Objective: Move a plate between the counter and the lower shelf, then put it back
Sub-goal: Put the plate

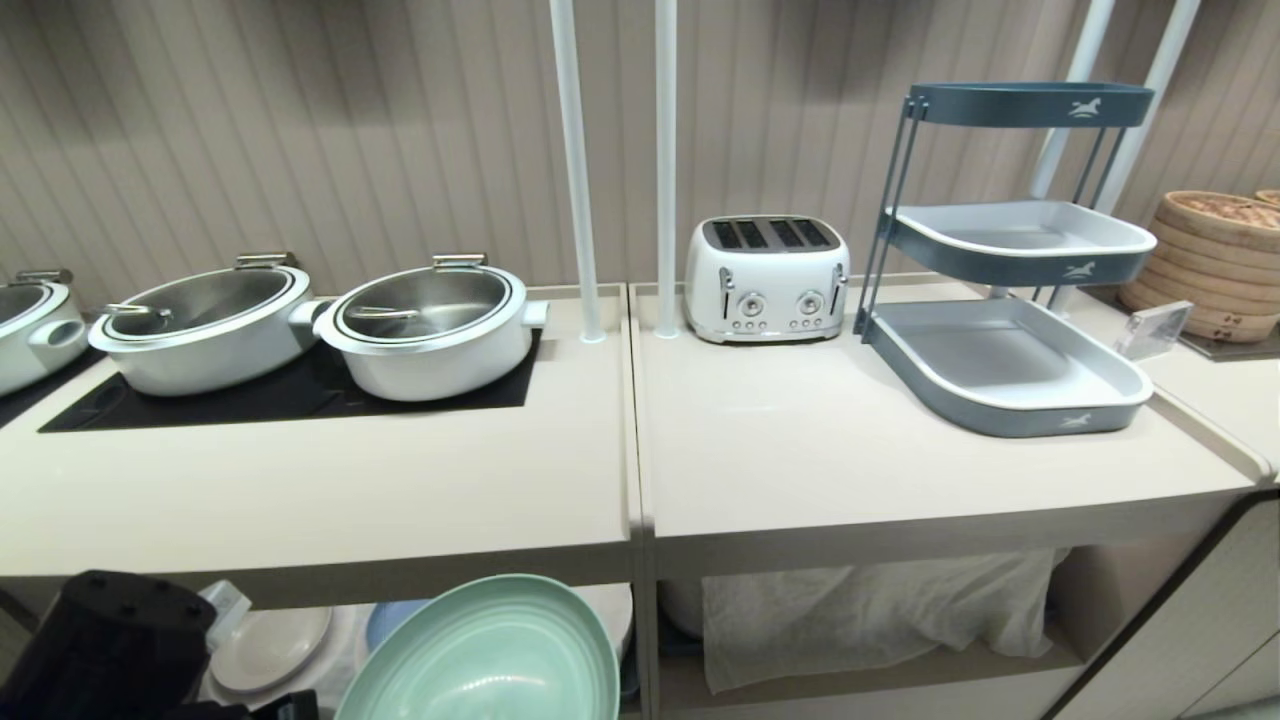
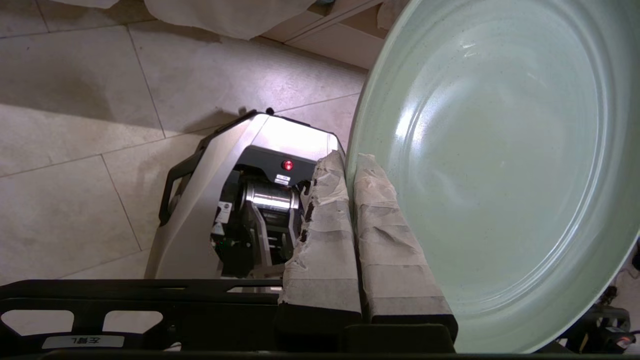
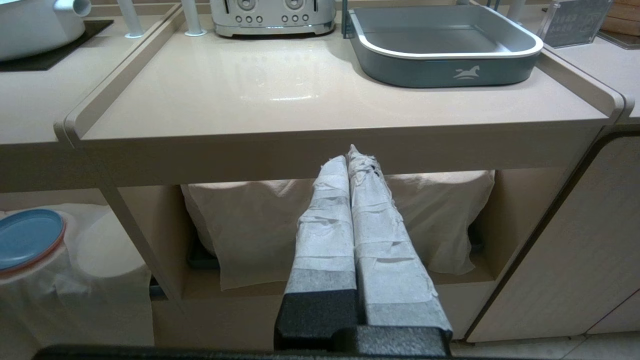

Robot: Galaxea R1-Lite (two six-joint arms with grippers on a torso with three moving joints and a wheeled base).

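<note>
Head view: the mint-green plate (image 1: 485, 655) hung tilted in front of the desk (image 1: 820, 450), below its thick front edge and ahead of the lower shelf (image 1: 860, 670), resting on neither. The black bulk of the left arm (image 1: 105, 640) filled the near left corner; its pincer itself was out of sight here. Behind the plate, on the shelf, lay a cream plate (image 1: 268, 648) and part of a blue plate (image 1: 392, 622), with white cloth (image 1: 880, 610) draped over the stacks further to the right. On the desk stood two lidded white pots (image 1: 425, 325) on a black cooktop panel (image 1: 300, 395), a white toaster (image 1: 766, 278) and a grey-blue tiered tray rack (image 1: 1010, 330); bamboo steamers (image 1: 1215, 262) sat at the far right.

Left wrist view: the left pincer (image 2: 348, 165) was clamped on the plate (image 2: 500, 170), its paper-wrapped fingers (image 2: 325, 235) pressed nearly together on the rim, one on each side. The plate was held on edge above the tiled floor (image 2: 75, 150), with the robot's grey base (image 2: 235, 210) below.

Right wrist view: the right pincer (image 3: 349, 155) pointed at the desk's front edge (image 3: 340, 145), its wrapped fingers (image 3: 325, 235) pressed together and holding nothing. Beyond it lay the cloth-covered lower shelf (image 3: 235, 287), the blue plate (image 3: 27, 239) in the neighbouring compartment, and on the desk the rack's bottom tray (image 3: 440, 50) and the toaster (image 3: 272, 15).
</note>
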